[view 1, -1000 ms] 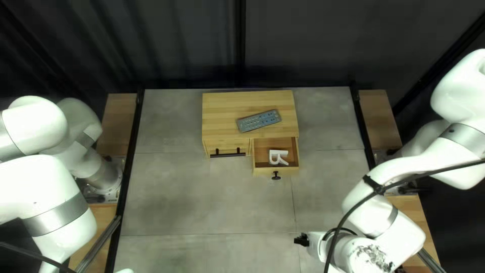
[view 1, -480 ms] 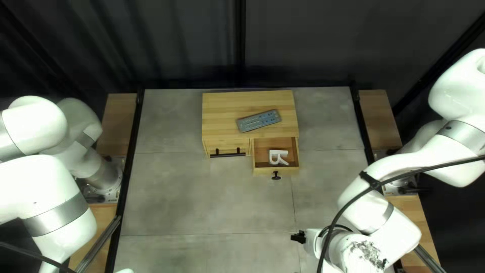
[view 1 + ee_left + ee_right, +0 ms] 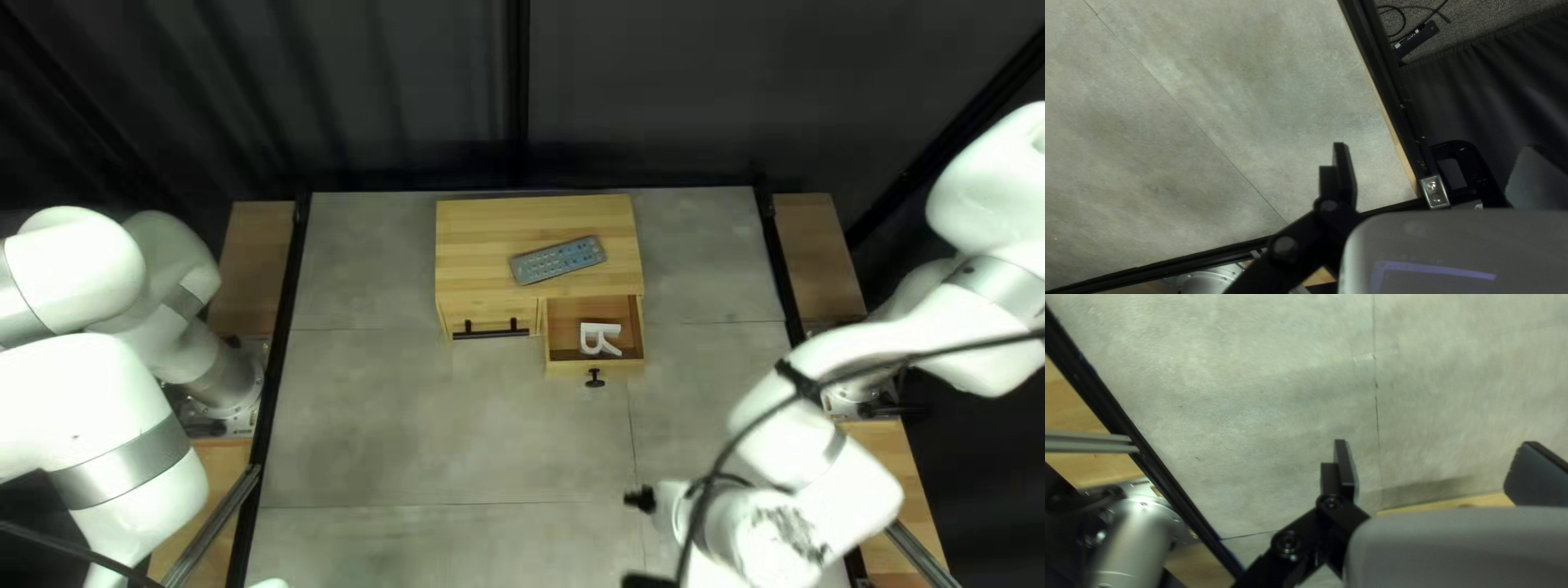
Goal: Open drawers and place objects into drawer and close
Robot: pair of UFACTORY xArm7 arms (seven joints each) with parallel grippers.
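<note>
At the lower right of the top left view, my right gripper (image 3: 642,540) is low, away from the wooden cabinet (image 3: 479,245). The cabinet's right drawer (image 3: 638,338) is pulled out, with a white letter R (image 3: 600,339) inside. Its left drawer (image 3: 463,319) is closed. A grey remote (image 3: 557,260) lies on the cabinet top. In the right wrist view my right gripper (image 3: 1434,457) stands open, nothing between its fingers; a pale wooden edge (image 3: 1448,503) shows beyond. My left gripper (image 3: 1434,163) is open and empty over bare tabletop; the top left view does not show its fingers.
Black rails (image 3: 272,359) run along the sides of the grey table (image 3: 414,436). A dark cable (image 3: 762,419) hangs along my right arm. Past the rail in the left wrist view lie a black power strip (image 3: 1415,41) and dark curtain.
My right arm has shifted slightly left in the top left view, and a second dark part of its gripper has come into sight at the bottom edge. Cabinet, drawer, R and remote are unmoved.
</note>
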